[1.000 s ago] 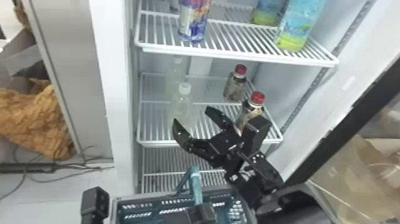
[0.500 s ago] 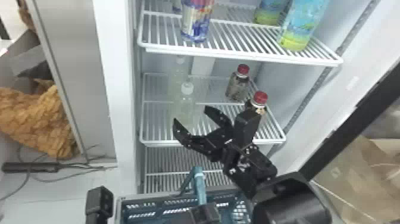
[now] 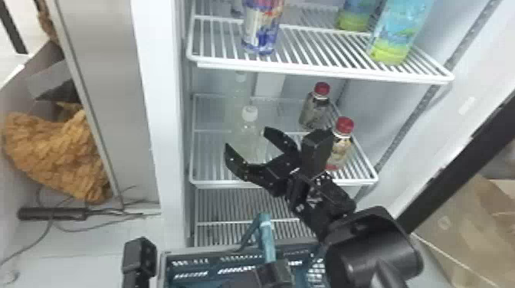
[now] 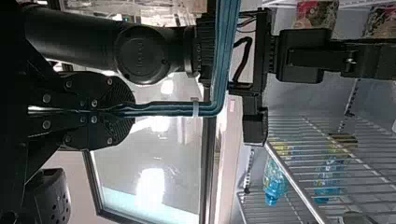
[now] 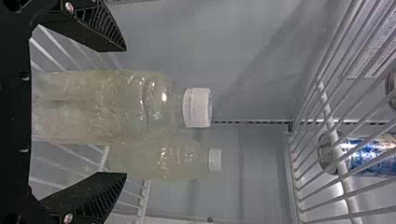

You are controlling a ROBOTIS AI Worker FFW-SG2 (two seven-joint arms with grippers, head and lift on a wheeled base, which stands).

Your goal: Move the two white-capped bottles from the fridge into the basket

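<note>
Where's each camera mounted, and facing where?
Head view: on the head, facing forward-down at the fridge and basket; right arm shows.
Left wrist view: toward fridge shelves, past the left gripper.
Right wrist view: into the fridge, between the right gripper's fingers.
Head and right wrist views share both white-capped bottles.

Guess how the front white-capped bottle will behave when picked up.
The bottle seems filled with pale liquid, so probably fairly heavy. Its ridged, clear wall may give when squeezed. Standing upright on the wire shelf, it could tip if nudged.
</note>
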